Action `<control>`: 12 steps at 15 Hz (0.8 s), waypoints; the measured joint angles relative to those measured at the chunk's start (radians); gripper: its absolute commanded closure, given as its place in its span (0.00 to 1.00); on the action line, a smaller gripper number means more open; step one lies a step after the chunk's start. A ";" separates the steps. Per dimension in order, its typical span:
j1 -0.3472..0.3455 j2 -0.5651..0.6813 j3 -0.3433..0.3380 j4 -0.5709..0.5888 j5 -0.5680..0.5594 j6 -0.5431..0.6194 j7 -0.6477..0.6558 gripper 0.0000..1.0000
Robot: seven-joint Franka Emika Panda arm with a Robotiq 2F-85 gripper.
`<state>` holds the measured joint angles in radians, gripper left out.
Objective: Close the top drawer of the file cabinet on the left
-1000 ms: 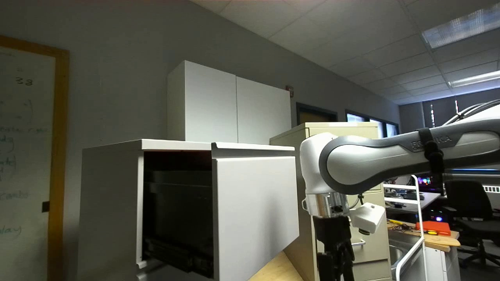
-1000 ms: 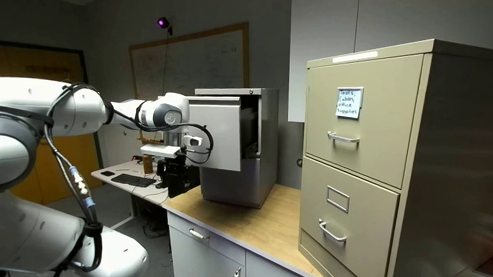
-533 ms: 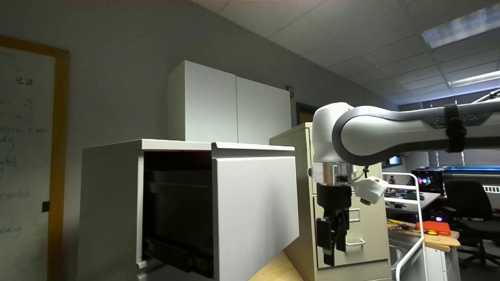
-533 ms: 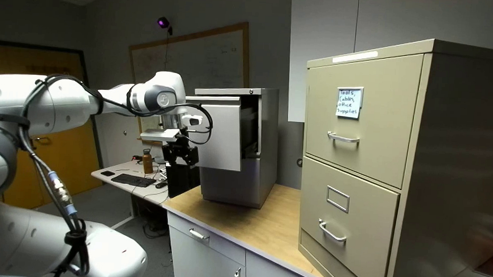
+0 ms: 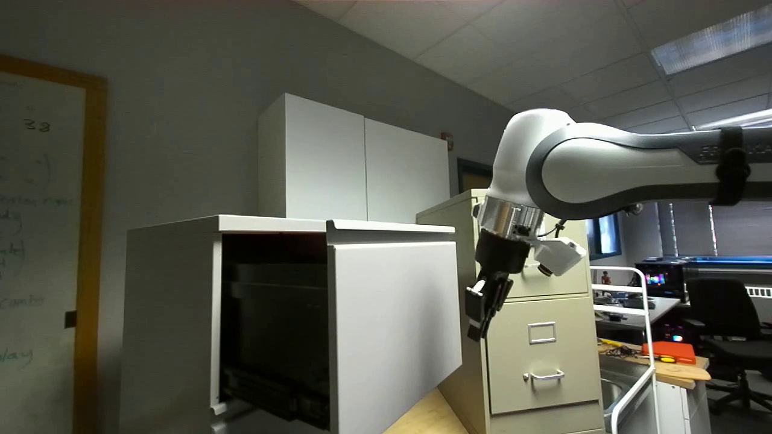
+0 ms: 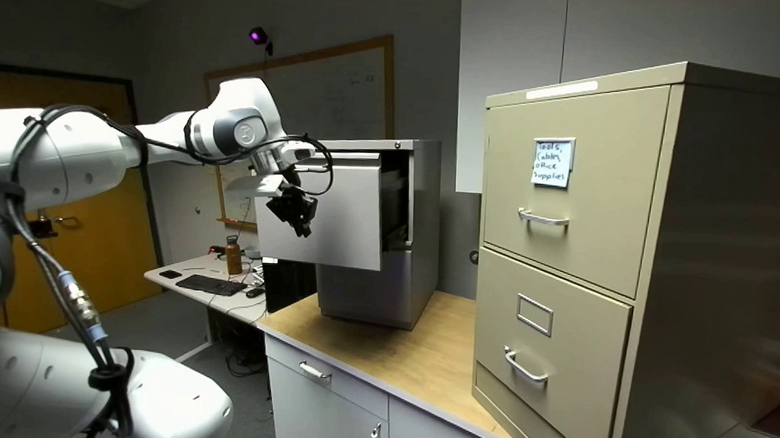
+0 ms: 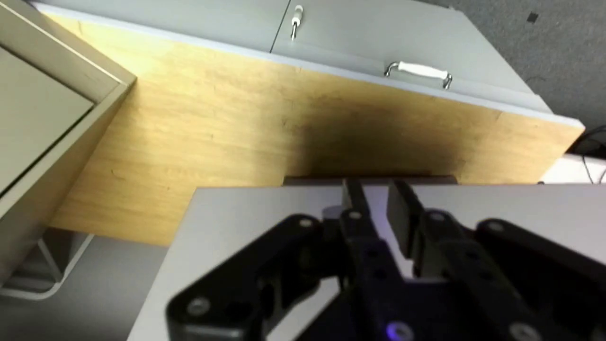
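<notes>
The white file cabinet (image 5: 163,325) has its top drawer (image 5: 392,325) pulled well out; the dark inside shows beside the flat front in both exterior views. My gripper (image 5: 476,331) hangs in front of that drawer front, tilted with its fingers pointing down and toward it. In an exterior view a strip of background separates the fingertips from the drawer's edge, so they look apart from it. Seen from the wrist, the gripper (image 7: 374,187) has a narrow gap between its fingers with nothing in it, and the pale drawer front (image 7: 236,232) spreads behind them.
A beige cabinet (image 6: 559,253) with handled drawers stands beside the white one on a wooden counter (image 6: 423,352). Above hangs a white two-door cabinet (image 5: 368,163). A desk (image 6: 190,283) with a keyboard and an orange bottle (image 6: 233,255) is beyond the counter's end.
The arm has risen and its wrist has tilted, turning the fingers from straight down toward the drawer front. The jaws have come from wide to a narrow gap. The drawer stays where it was.
</notes>
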<state>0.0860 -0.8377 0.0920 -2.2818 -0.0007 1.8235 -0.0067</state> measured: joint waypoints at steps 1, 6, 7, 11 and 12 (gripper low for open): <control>0.000 0.002 0.002 0.003 0.000 0.037 0.000 1.00; 0.002 0.046 0.022 0.056 0.000 0.176 0.000 0.98; 0.005 0.064 0.029 0.075 0.000 0.194 0.000 0.97; 0.021 0.154 0.054 0.165 -0.002 0.228 -0.003 0.98; 0.025 0.175 0.056 0.186 -0.002 0.229 -0.003 0.97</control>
<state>0.1111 -0.6623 0.1477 -2.0957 -0.0031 2.0520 -0.0100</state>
